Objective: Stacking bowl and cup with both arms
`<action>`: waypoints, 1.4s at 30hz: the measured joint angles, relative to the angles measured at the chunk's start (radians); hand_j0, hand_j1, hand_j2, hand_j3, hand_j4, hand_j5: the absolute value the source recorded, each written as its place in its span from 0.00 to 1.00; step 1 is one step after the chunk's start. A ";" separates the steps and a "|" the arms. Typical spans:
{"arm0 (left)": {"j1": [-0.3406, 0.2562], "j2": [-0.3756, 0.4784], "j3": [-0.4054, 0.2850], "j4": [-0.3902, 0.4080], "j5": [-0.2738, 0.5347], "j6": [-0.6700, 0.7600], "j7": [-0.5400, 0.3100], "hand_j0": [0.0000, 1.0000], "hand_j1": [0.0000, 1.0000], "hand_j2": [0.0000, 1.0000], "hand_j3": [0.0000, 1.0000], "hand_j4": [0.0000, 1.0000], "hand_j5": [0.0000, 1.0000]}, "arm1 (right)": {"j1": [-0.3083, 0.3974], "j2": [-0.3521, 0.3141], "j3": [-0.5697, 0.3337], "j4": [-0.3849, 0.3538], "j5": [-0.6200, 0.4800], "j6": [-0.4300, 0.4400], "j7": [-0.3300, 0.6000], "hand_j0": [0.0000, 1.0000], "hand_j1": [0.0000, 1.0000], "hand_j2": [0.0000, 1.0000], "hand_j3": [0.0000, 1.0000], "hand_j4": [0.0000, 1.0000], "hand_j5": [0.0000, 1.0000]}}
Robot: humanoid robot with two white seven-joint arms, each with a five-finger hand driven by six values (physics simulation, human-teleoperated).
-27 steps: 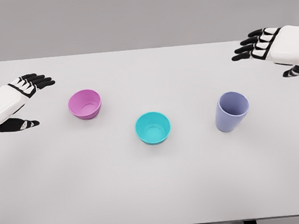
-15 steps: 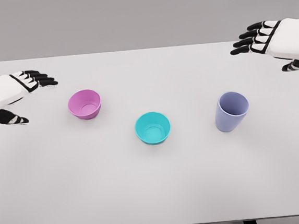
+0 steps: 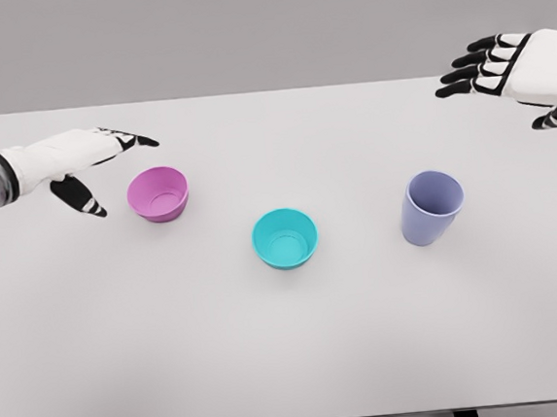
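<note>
1. We judge the reach to be the step in hand: nothing is stacked yet, and the pink bowl (image 3: 158,194), teal bowl (image 3: 285,238) and lavender cup (image 3: 431,208) stand apart across the middle of the tabletop (image 3: 291,354).
2. Our left hand (image 3: 84,159), at the frame's left, is open and empty, just beside the pink bowl.
3. Our right hand (image 3: 515,66), upper right, is open too, well above the cup.
4. Next, each hand needs to close around its piece.

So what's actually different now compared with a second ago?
The left hand has reached rightward toward the pink bowl, fingers open, holding nothing. The right hand drifted slightly up and right, also open. The pink bowl, teal bowl and purple cup have not moved.
</note>
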 measured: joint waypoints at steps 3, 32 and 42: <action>-0.068 0.000 -0.076 -0.011 -0.002 0.014 0.000 1.00 1.00 1.00 1.00 1.00 1.00 | -0.011 0.006 0.019 0.000 -0.002 0.000 0.000 1.00 1.00 1.00 1.00 1.00 1.00; -0.308 -0.036 -0.444 0.097 0.076 0.028 0.000 1.00 1.00 1.00 1.00 1.00 1.00 | -0.020 0.060 0.024 0.002 -0.004 0.000 0.000 1.00 1.00 1.00 1.00 1.00 1.00; -0.307 -0.059 -0.444 0.133 0.042 0.023 0.000 1.00 1.00 1.00 1.00 1.00 1.00 | -0.020 0.056 0.024 0.003 -0.004 0.000 0.000 1.00 1.00 1.00 1.00 1.00 1.00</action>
